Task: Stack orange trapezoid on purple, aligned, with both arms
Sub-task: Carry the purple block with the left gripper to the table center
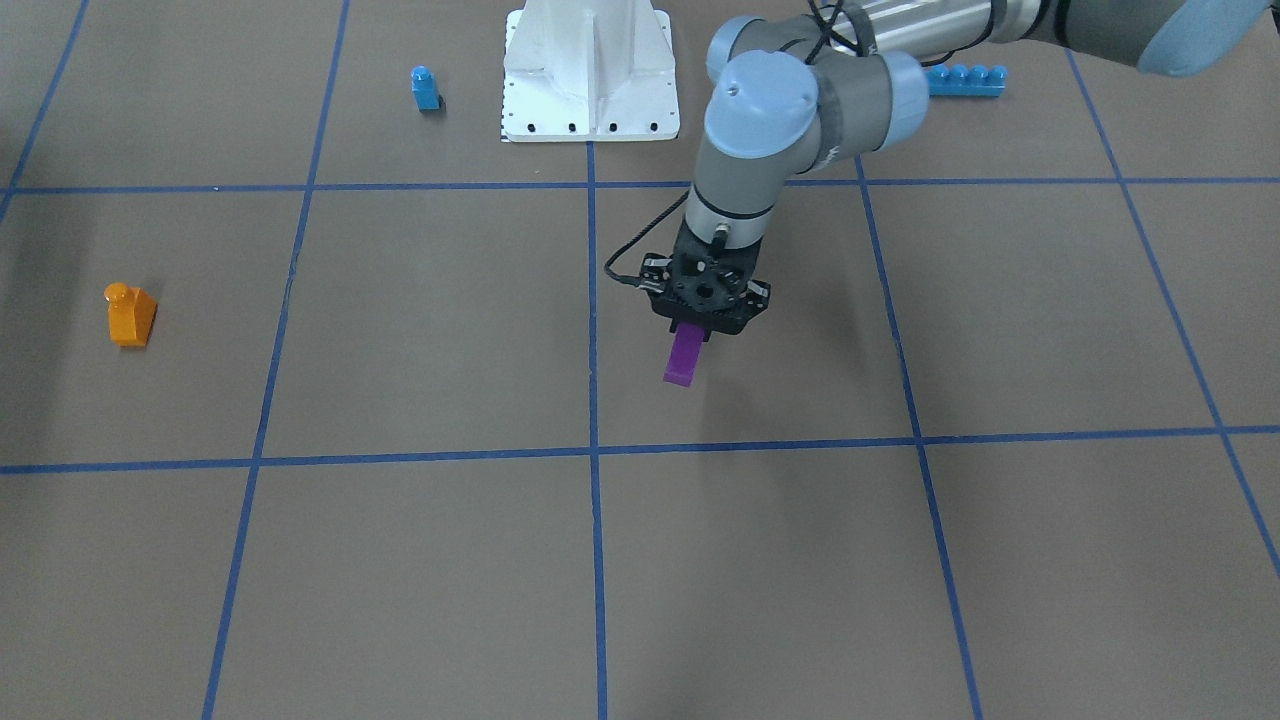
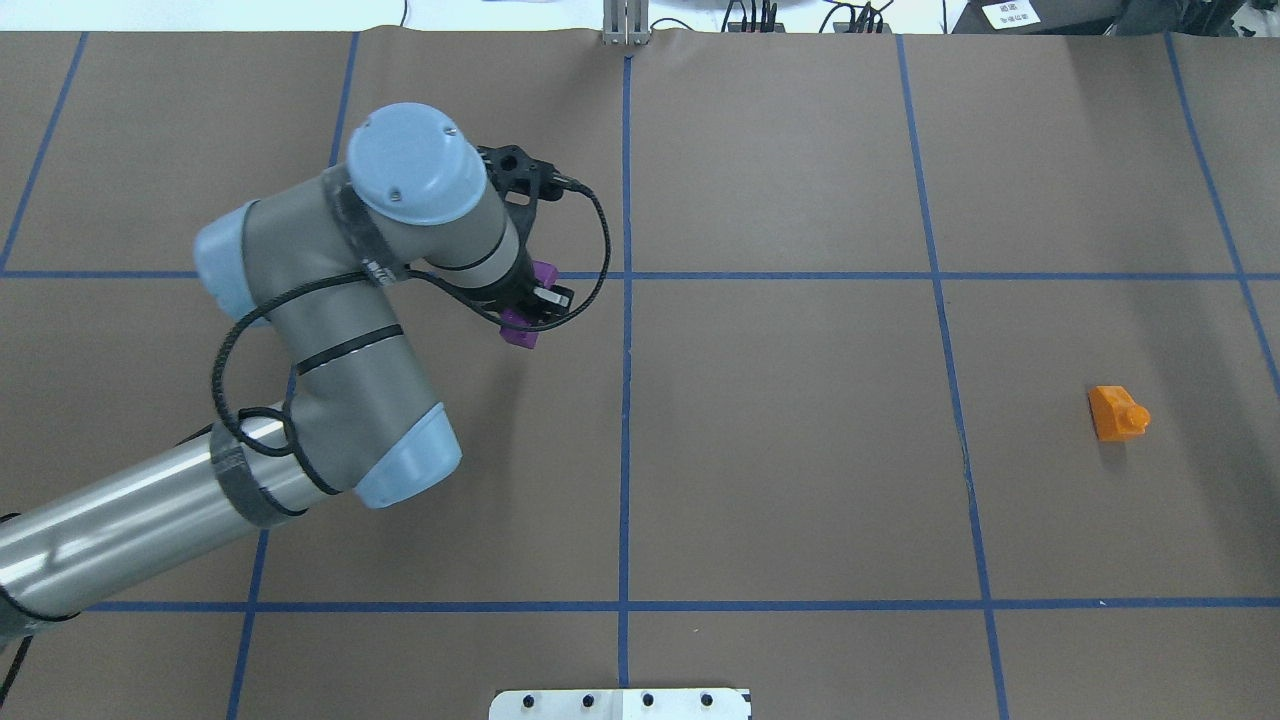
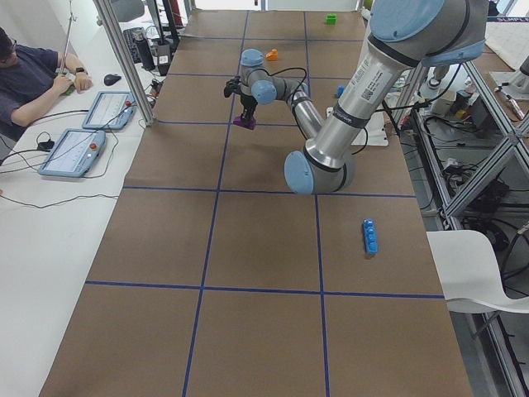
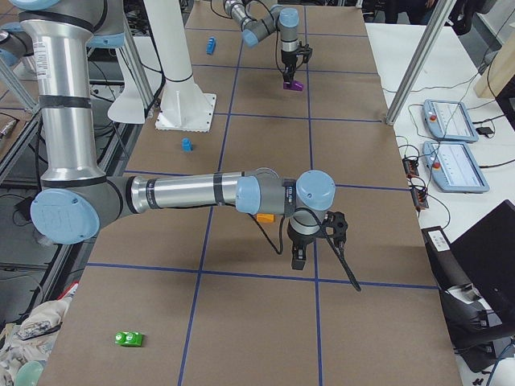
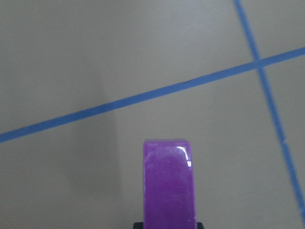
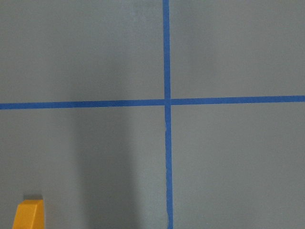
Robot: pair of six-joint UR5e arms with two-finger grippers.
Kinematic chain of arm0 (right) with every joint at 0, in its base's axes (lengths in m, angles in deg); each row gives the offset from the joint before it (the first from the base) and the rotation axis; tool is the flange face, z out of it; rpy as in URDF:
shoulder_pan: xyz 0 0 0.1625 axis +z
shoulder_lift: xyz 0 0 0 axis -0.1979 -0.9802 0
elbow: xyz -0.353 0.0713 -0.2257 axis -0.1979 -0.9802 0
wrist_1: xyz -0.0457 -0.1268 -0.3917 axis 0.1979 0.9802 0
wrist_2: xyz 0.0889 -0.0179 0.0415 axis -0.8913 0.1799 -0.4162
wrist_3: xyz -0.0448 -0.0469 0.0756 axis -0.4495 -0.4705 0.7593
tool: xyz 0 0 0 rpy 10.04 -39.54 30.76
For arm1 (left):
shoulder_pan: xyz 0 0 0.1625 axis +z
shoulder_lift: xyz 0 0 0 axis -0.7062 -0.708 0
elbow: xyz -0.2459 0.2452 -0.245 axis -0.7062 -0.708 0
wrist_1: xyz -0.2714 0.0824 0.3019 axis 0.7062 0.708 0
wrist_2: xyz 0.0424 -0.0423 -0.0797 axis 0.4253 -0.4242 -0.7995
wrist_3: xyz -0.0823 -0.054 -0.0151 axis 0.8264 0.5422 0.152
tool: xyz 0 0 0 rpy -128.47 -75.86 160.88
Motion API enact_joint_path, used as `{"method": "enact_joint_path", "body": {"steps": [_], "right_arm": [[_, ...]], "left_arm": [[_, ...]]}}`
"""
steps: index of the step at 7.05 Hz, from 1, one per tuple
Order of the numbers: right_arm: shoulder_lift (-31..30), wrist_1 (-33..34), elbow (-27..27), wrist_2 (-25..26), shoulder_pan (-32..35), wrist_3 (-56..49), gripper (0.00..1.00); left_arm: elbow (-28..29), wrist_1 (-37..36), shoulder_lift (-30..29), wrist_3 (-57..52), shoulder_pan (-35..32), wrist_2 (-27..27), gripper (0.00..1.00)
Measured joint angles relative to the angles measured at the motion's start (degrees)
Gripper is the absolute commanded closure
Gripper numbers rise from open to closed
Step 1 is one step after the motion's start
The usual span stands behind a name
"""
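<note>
Exterior front-facing shows the left gripper point(image 1: 692, 330) clamped on the purple brick point(image 1: 684, 362), which juts from between its fingers, while the orange trapezoid point(image 1: 130, 316) lies well apart, near the right gripper point(image 4: 299, 259), whose opening cannot be told.

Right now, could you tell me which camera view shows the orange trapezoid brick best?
Exterior front-facing: the orange trapezoid brick sits unobstructed, stud and slope clear. Overhead shows it whole, slope less plain; exterior left, tiny; exterior right, mostly behind the right arm; right wrist, a corner; left wrist, nothing.
</note>
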Motion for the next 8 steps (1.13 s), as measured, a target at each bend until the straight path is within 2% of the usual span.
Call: {"method": "enact_joint_path", "body": {"steps": [3,6,7,8], "right_arm": [[-0.27,-0.25,-0.41,-0.45,-0.86,-0.1,0.0],[-0.09,-0.6,-0.55,-1.6,-1.04,0.04,0.0],[-0.06,-0.63,-0.56,-1.8,-1.1,0.06,0.0],[-0.01,-0.65,-0.56,-1.9,-1.14,0.06,0.0]], "left_arm": [[12.4,0.81,-10.55,-2.45,3.39,4.13,1.0],[19.76,3.57,-13.26,-3.77,4.45,4.49,0.99],[20.9,4.28,-13.31,-3.88,4.61,4.5,0.78],[21.56,4.58,-13.32,-3.92,4.8,4.53,0.43]]}}
